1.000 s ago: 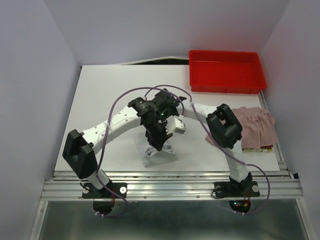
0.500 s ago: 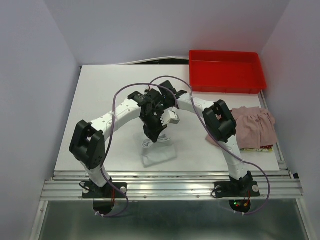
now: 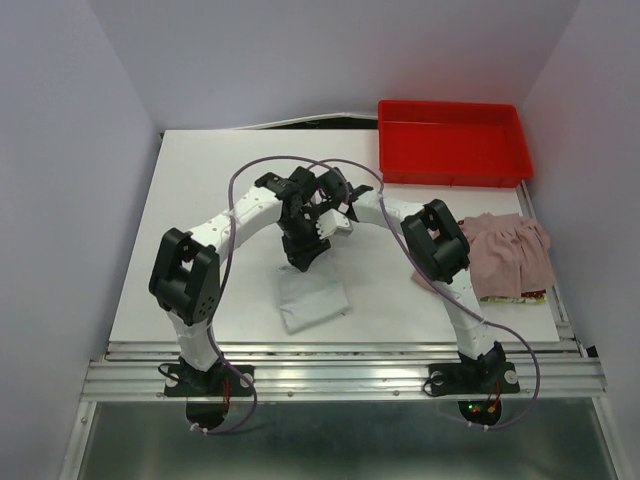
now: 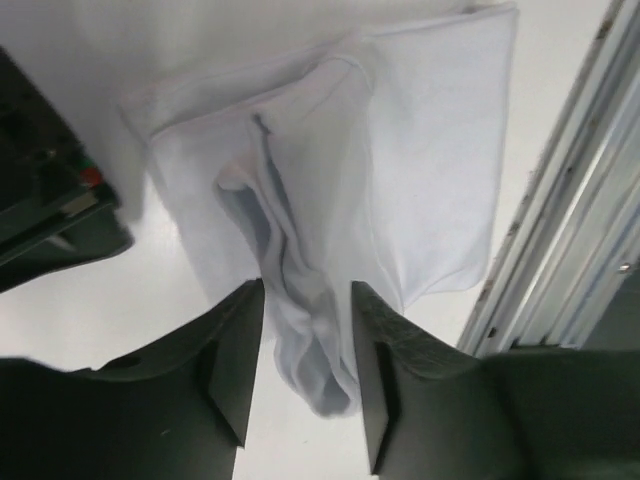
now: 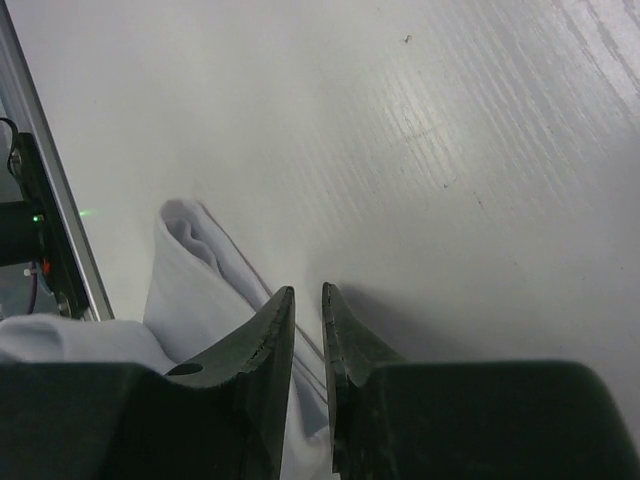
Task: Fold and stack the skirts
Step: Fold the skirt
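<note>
A pale grey-white skirt point(image 3: 313, 302) lies folded near the table's front edge. Just behind it and above it is my left gripper point(image 3: 303, 260). In the left wrist view that gripper point(image 4: 305, 290) is open, and a loose fold of the skirt point(image 4: 400, 150) shows below and between its fingers. My right gripper point(image 3: 335, 222) hangs beside the left one. Its jaws point(image 5: 306, 292) stand a narrow gap apart with the white skirt's edge point(image 5: 185, 290) between them. The pink pleated skirt point(image 3: 510, 255) lies spread at the right edge.
A red tray point(image 3: 452, 180) stands at the back right corner. A metal rail point(image 3: 340, 365) runs along the table's front edge, close to the white skirt point(image 4: 560, 240). A small printed item point(image 3: 530, 296) peeks out under the pink skirt.
My left gripper has opened and let go of the white skirt, which now lies flat and folded. Both grippers have drawn back from the front edge.
</note>
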